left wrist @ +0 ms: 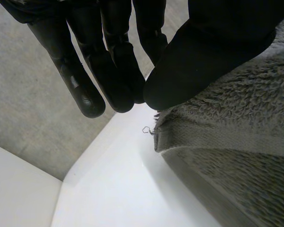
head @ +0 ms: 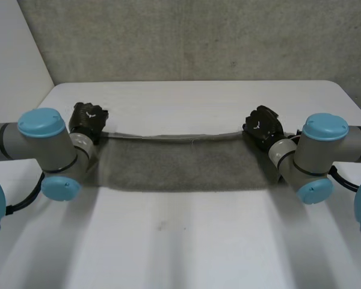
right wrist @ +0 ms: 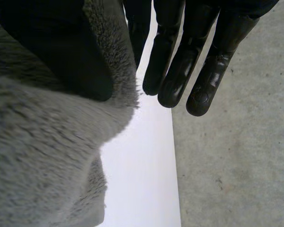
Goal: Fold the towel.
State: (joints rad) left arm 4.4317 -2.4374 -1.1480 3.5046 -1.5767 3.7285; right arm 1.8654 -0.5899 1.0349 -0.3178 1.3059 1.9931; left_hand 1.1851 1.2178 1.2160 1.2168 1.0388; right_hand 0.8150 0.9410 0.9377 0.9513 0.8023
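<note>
Towel location: the towel (head: pixel 180 165) spanned the centre of the frame over the white surface (head: pixel 180 241), its upper edge drawn taut.
Left hand: the left hand (head: pixel 88 120), centre left, pinched one corner between thumb and straight fingers.
Right hand: the right hand (head: pixel 262 127), centre right, pinched the opposite corner likewise.
Purpose of hold: probably to hold the edge straight for a level fold.

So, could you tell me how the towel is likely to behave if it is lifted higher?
Probably floppy: the towel sags slightly between the left hand and right hand and drapes down to the table. Its fuzzy pile suggests it will not slip easily. Likely light, since pinches at two corners hold its edge up.
</note>
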